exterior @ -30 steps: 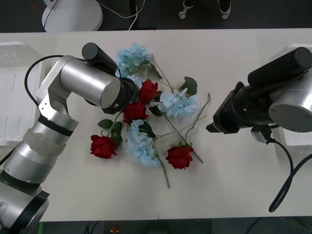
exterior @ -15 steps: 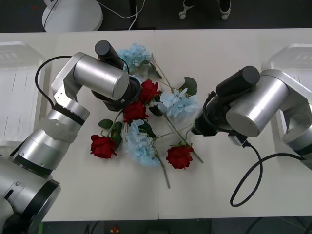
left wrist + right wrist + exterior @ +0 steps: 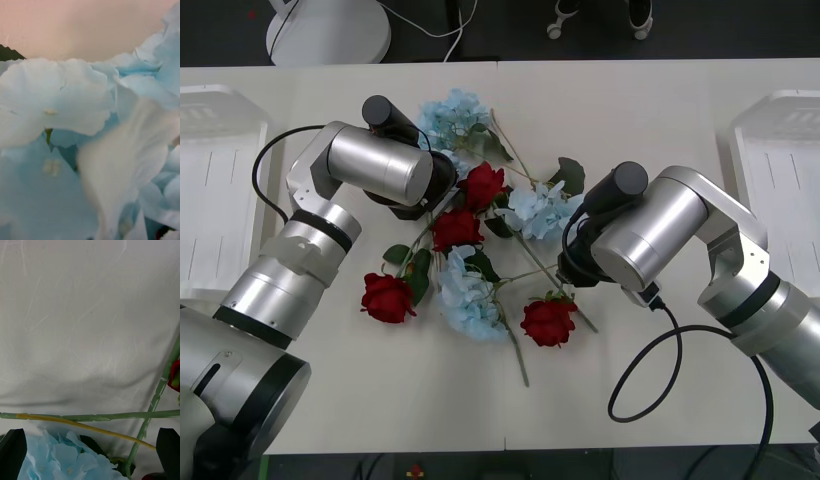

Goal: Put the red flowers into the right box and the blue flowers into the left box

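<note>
The table carries all the work: a white tray at each end and a tangle of flowers at centre. The left box sits at nine o'clock, the right box at three o'clock; both appear unfilled. The flowers lie between them, well apart from either tray, with the blue flowers and the red flowers mixed and their stems crossing. The left arm reaches in from nine o'clock, its wrist over the pile beside the upper blue head; the left gripper itself is hidden under the wrist, its camera is pressed against pale blue petals, and whether the fingers are apart or closed cannot be told. The right gripper hovers low at the three o'clock edge of the pile, fingers spread wide and gripping nothing. Between them lie a blue head and two crossing green stems, one running straight across the gap, the other slanting toward a red bloom. Judgement: the right arm is nearer that red bloom's stem, and a closing stroke would have to avoid the blue head.
</note>
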Motion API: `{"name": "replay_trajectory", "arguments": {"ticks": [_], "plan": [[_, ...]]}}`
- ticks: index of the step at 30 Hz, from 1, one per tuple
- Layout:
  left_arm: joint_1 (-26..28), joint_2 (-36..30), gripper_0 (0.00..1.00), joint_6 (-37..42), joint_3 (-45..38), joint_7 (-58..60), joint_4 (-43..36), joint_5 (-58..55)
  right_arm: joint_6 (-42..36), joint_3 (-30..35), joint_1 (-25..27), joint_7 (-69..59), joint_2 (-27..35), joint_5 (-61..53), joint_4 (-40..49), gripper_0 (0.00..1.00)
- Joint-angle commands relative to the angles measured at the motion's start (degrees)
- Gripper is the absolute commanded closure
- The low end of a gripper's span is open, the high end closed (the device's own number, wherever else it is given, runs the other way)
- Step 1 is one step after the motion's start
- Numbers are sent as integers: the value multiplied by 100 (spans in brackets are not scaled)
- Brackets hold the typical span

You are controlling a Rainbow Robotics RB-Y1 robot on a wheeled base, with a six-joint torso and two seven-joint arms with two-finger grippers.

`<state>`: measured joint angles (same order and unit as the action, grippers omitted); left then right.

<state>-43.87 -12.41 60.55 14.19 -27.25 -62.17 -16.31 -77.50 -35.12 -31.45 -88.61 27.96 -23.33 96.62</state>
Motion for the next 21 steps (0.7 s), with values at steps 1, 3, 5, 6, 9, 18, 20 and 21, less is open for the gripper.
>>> {"name": "replay_trajectory", "arguments": {"ticks": [1,3,5,6,9,18,20,21], "plan": [[-359,134,59,-280,-109,-202,144,119,-28,-22,104,80,-396,302,-20,0],[-359,134,87,-289,-109,-210,144,119,-37,-13,139,89,-466,390,-29,0],[-359,134,100,-289,-109,-219,144,119,-37,-4,156,89,-537,469,-29,0],[-359,134,100,-289,-109,-228,144,119,-54,-4,165,80,-563,522,-29,0],[-359,134,100,-280,-109,-237,126,119,-81,14,235,89,-633,645,-29,0],[-324,2,100,177,-109,-316,-392,110,-81,40,525,89,-739,988,-29,0],[-262,-77,100,475,-109,-342,-700,84,-81,75,543,89,-739,997,-29,0],[-218,-121,100,607,-109,-360,-867,66,-81,93,543,89,-739,997,-29,0]]}}
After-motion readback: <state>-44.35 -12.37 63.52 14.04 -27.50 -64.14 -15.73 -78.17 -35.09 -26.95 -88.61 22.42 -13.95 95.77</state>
